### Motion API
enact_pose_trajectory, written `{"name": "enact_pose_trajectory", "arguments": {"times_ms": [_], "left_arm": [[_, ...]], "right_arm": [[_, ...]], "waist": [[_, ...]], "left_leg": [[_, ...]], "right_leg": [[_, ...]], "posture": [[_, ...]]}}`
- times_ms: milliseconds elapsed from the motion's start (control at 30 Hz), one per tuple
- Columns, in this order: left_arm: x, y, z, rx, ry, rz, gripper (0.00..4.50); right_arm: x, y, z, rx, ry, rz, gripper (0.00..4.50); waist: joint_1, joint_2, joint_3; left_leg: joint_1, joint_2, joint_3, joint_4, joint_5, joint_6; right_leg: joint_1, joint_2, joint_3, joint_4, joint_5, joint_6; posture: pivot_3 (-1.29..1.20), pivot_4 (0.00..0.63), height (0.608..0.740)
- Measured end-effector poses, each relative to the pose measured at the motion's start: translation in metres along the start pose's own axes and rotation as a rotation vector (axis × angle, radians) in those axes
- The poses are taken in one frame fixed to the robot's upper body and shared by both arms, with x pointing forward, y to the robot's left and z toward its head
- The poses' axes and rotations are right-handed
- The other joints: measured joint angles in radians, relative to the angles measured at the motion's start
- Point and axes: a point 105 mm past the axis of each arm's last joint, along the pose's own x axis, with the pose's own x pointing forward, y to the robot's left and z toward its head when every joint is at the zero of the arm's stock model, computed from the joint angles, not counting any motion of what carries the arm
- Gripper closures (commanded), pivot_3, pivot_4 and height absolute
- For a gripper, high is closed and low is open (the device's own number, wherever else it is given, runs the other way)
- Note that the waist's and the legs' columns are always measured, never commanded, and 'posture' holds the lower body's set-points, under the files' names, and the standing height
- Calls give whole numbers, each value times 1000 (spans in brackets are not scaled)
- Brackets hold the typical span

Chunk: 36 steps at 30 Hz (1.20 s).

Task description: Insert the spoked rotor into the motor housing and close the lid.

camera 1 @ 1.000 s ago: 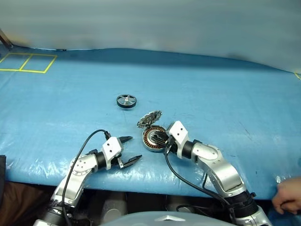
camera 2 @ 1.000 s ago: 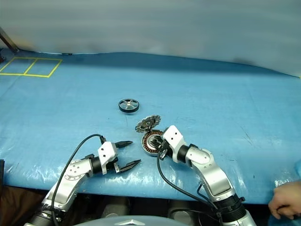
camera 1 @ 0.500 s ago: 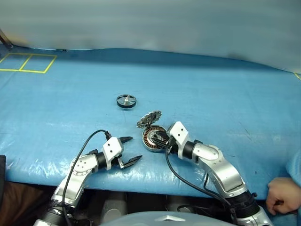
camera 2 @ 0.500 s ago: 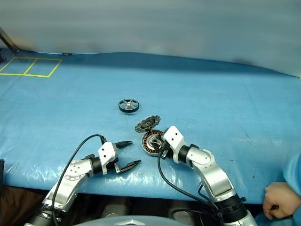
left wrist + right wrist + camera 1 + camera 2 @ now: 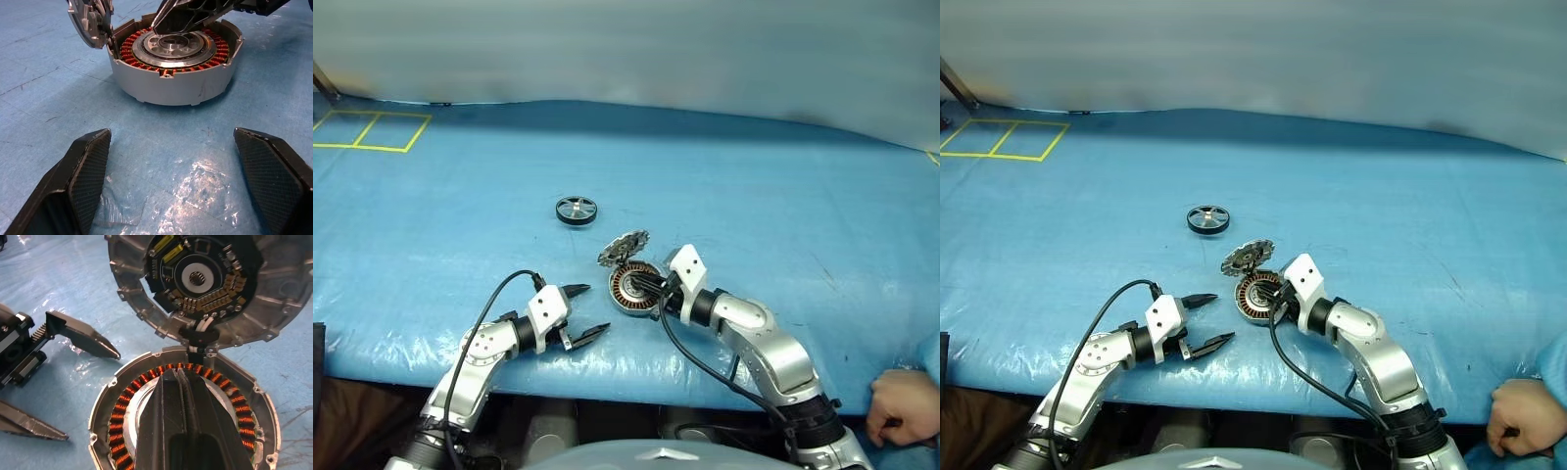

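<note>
A: What covers the surface [image 5: 783, 196]?

B: A blue, crinkled plastic sheet [image 5: 460, 255], glossy near the front edge, with yellow tape squares [image 5: 370, 130] at the far left corner.

A: And what lies on it?

B: The spoked rotor [image 5: 576, 210] lies flat, out in the middle. Nearer the front sits the motor housing [image 5: 633, 289], copper windings showing, its lid [image 5: 624, 246] tilted open on the far side.

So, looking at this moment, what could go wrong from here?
1. The right gripper, shut, sits over the open motor housing; its tips might scrape the copper windings.
2. The lid stands open on its hinge, so a bump could tip it shut before the spoked rotor goes in.
3. The left gripper is open close by; the arms could collide.
</note>
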Motion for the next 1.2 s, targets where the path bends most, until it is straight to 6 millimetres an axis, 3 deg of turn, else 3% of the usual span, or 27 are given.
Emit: {"name": "enact_pose_trajectory", "arguments": {"times_ms": [367,867,1200], "left_arm": [[0,1,0,3,2,11,207],[0,1,-1,8,6,13,207],[0,1,-2,6,8,14,207]], "right_arm": [[-2,6,-10,-11,61,48,4473],[-1,4,-8,-227,157,27,4473],[-3,5,-2,-126,117,19,4473]], "waist": [[0,0,0],[3,-1,-1],[1,-1,0]], "left_leg": [[0,0,0,0,0,0],[4,0,0,0,0,0],[1,0,0,0,0,0]], "right_leg": [[0,0,0,0,0,0],[-1,0,0,-1,0,0],[0,0,0,0,0,0]], "posture": [[0,150,740],[0,150,740],[0,150,740]]}}
